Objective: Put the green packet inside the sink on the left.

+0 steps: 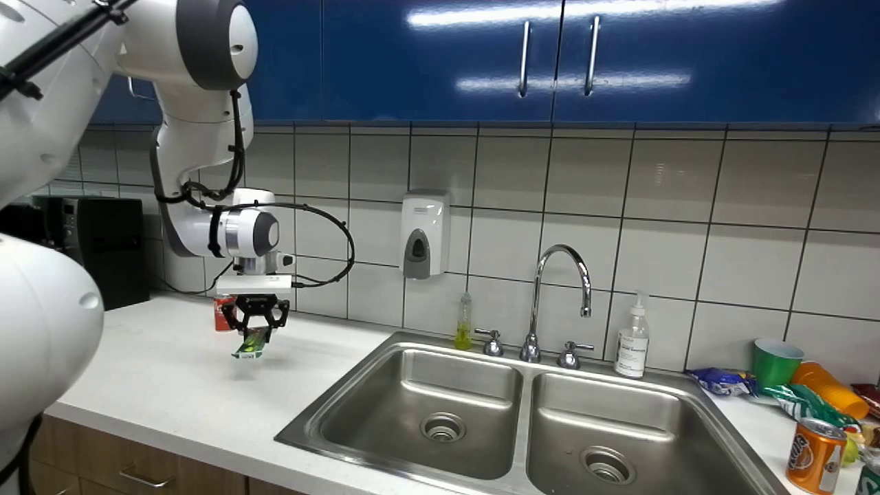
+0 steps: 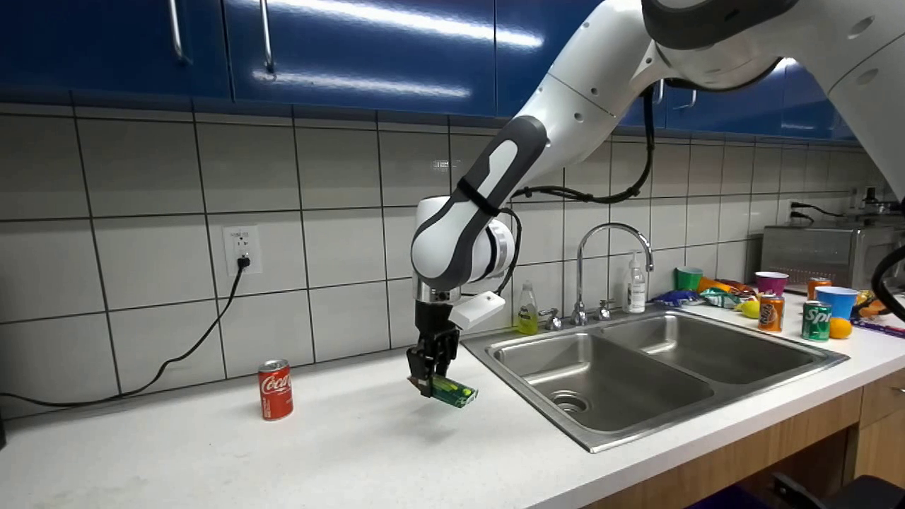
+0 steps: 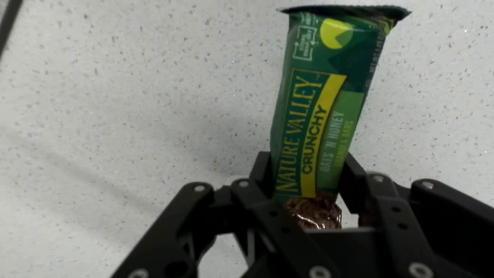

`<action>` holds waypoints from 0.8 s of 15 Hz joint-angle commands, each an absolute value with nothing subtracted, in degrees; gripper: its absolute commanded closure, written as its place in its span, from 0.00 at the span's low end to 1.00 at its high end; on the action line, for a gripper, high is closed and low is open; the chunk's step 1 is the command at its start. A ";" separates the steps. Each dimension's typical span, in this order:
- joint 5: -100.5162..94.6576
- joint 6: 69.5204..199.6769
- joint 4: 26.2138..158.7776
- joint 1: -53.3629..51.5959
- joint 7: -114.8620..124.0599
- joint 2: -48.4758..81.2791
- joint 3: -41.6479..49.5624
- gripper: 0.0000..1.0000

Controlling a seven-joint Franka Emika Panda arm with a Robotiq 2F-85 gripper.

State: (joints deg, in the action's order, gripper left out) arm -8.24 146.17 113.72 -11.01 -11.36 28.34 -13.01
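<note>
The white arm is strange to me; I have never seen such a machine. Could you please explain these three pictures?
It is a robot arm with a black pincer for a hand. Two pictures look at it from outside; the close one is taken from the arm itself, looking down past the pincer. The pincer grips a green packet marked Nature Valley, held above the counter. On the counter stands a red can; across the sink stand a green cup and an orange can.

Green Nature Valley packet, gripped near one end between black fingers, pale speckled countertop behind
</note>
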 commanded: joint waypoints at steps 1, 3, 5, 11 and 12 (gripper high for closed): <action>-7.91 147.21 118.39 -12.74 -4.29 23.25 -10.65 0.80; -7.96 147.89 120.16 -13.06 -0.99 21.48 -9.69 0.80; -8.15 148.54 121.92 -13.19 1.88 19.65 -8.68 0.80; -9.26 150.50 127.51 -12.47 9.14 13.67 -4.72 0.80; -9.49 150.68 128.43 -12.29 10.21 12.66 -3.96 0.80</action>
State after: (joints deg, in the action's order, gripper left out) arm -8.32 149.44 123.92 -12.35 5.91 17.54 -5.81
